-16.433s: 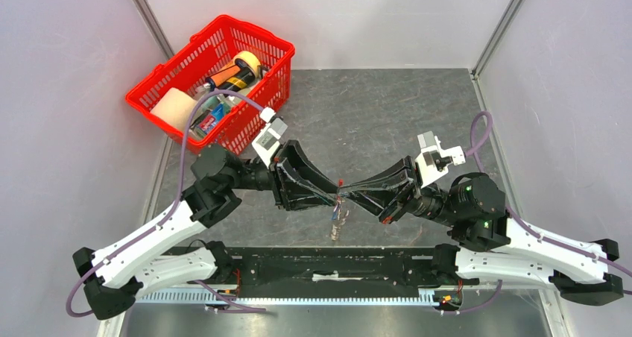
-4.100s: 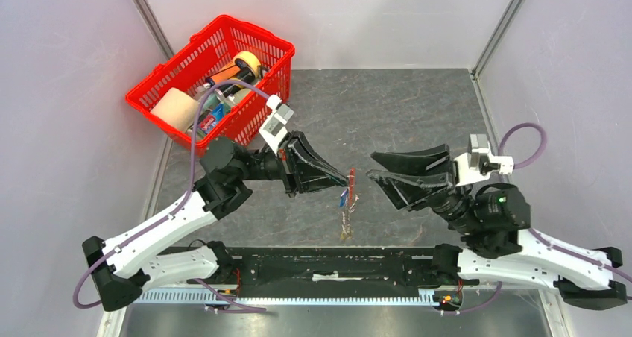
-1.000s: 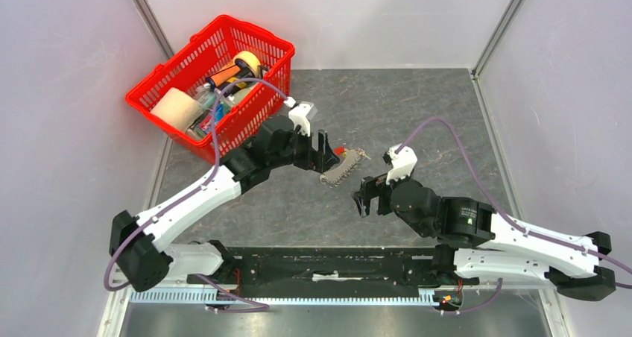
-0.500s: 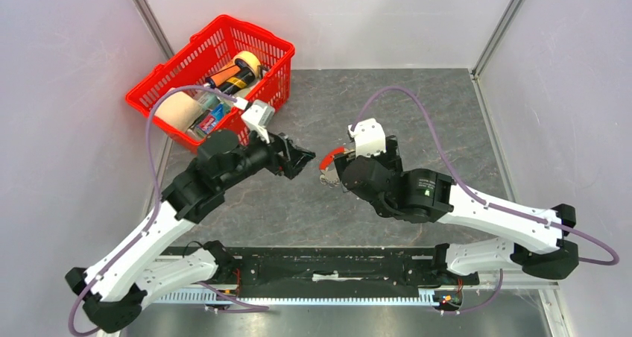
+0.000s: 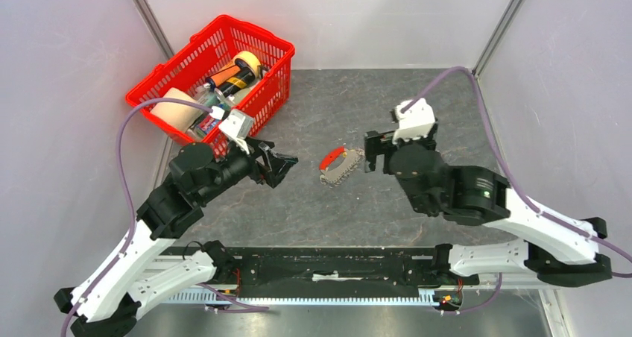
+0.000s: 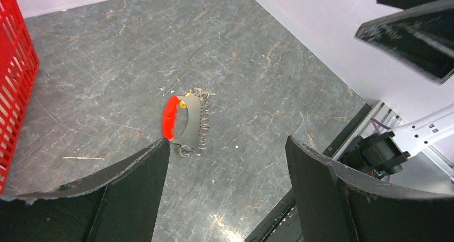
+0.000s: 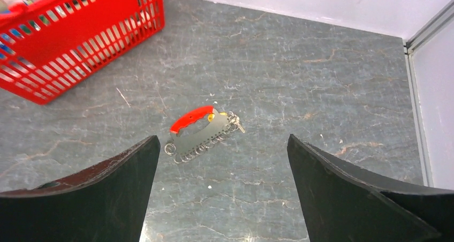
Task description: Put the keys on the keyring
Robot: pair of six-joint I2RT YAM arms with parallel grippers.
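Note:
The keyring (image 5: 339, 164), a red crescent with a fringe of small silvery rings, lies flat on the grey table, held by nothing. It also shows as the keyring (image 6: 184, 125) in the left wrist view and the keyring (image 7: 201, 129) in the right wrist view. A tiny silvery cluster (image 7: 235, 121) sits at one end of it; the keys cannot be told apart there. My left gripper (image 5: 283, 169) hangs open to the left of it, and my right gripper (image 5: 370, 152) is open just to its right. Both the left gripper (image 6: 226, 143) and the right gripper (image 7: 223, 137) are empty.
A red basket (image 5: 149, 92) with tape, a roll and other items stands at the back left, behind the left arm. It shows as the basket (image 7: 80, 33) in the right wrist view. Walls close in the table on the left, the back and the right.
Both arms have moved. The right gripper swung from over the keyring to its right side. The left gripper drew back to the left. The keyring stays on the table.

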